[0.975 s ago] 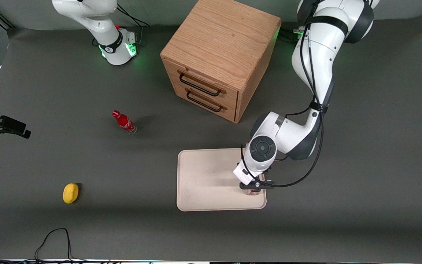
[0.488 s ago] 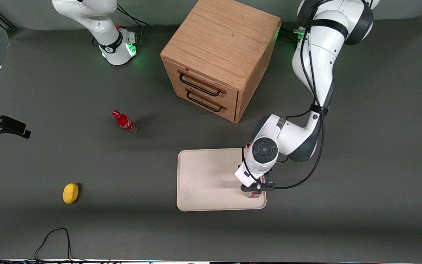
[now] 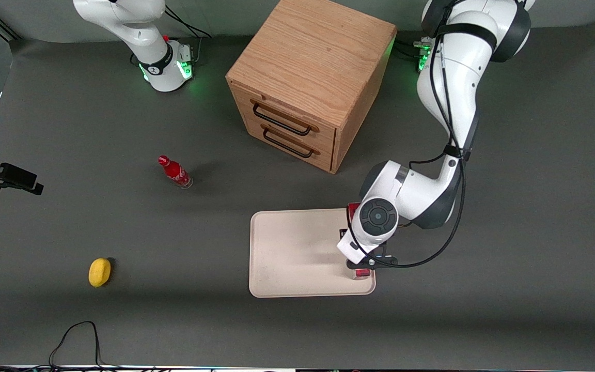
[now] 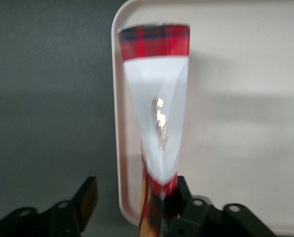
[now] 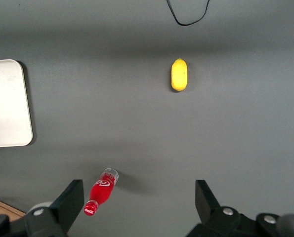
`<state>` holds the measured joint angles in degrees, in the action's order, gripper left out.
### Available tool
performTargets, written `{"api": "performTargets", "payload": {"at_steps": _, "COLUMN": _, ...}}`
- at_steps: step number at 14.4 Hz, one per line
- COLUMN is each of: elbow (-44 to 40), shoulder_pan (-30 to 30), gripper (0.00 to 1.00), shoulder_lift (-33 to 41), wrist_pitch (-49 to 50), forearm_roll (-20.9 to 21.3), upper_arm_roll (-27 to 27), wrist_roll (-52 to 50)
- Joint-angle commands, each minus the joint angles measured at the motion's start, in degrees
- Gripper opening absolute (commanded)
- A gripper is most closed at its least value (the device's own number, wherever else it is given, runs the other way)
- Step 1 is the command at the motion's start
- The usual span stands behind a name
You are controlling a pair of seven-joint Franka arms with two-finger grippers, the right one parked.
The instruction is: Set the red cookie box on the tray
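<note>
The red cookie box (image 3: 353, 211) is on the cream-white tray (image 3: 287, 253), along the short rim toward the working arm's end. The arm covers most of it, so only its red ends show. In the left wrist view the box (image 4: 156, 113) stands tilted on its thin edge just inside the tray (image 4: 245, 123) rim. My left gripper (image 3: 362, 266) is around the box's middle. The gripper (image 4: 134, 202) is open. One finger touches the box and the other finger (image 4: 85, 200) stands well apart over the dark table.
A wooden two-drawer cabinet (image 3: 308, 77) stands farther from the front camera than the tray. A small red bottle (image 3: 174, 172) and a yellow lemon (image 3: 99, 272) lie toward the parked arm's end. A black cable (image 3: 73, 336) lies near the front edge.
My left arm's wrist has shifted a little toward the working arm's end. The box's farther red end has come out from under it. The tray has not moved.
</note>
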<state>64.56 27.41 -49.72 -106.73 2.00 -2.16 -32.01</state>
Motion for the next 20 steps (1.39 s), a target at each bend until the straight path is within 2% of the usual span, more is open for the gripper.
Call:
{"api": "performTargets", "payload": {"at_steps": 1, "elbow": -0.2, "shoulder_pan": 0.6, "gripper": 1.00, "shoulder_lift": 6.5, "wrist_pitch": 7.6, "forearm_roll": -0.3, "upper_arm_roll": 0.3, "wrist_roll": -0.8}}
{"api": "performTargets", "payload": {"at_steps": 6, "elbow": 0.2, "shoulder_pan": 0.5, "gripper": 1.00, "shoulder_lift": 20.2, "wrist_pitch": 20.6, "forearm_roll": -0.2, "upper_arm_roll": 0.3, "wrist_roll": -2.0}}
{"api": "performTargets", "payload": {"at_steps": 10, "elbow": 6.1, "shoulder_pan": -1.3, "gripper": 1.00, "shoulder_lift": 29.3, "wrist_pitch": 22.2, "forearm_roll": 0.4, "upper_arm_roll": 0.8, "wrist_roll": -1.2}}
{"api": "performTargets", "payload": {"at_steps": 16, "elbow": 24.9, "shoulder_pan": -13.2, "gripper": 1.00, "shoulder_lift": 43.3, "wrist_pitch": 14.4, "forearm_roll": 0.8, "upper_arm_roll": 0.9, "wrist_roll": 11.2}}
{"api": "performTargets", "payload": {"at_steps": 20, "elbow": 28.3, "shoulder_pan": -20.3, "gripper": 1.00, "shoulder_lift": 45.6, "wrist_pitch": 12.0, "forearm_roll": 0.6, "upper_arm_roll": 0.9, "wrist_roll": 19.8}}
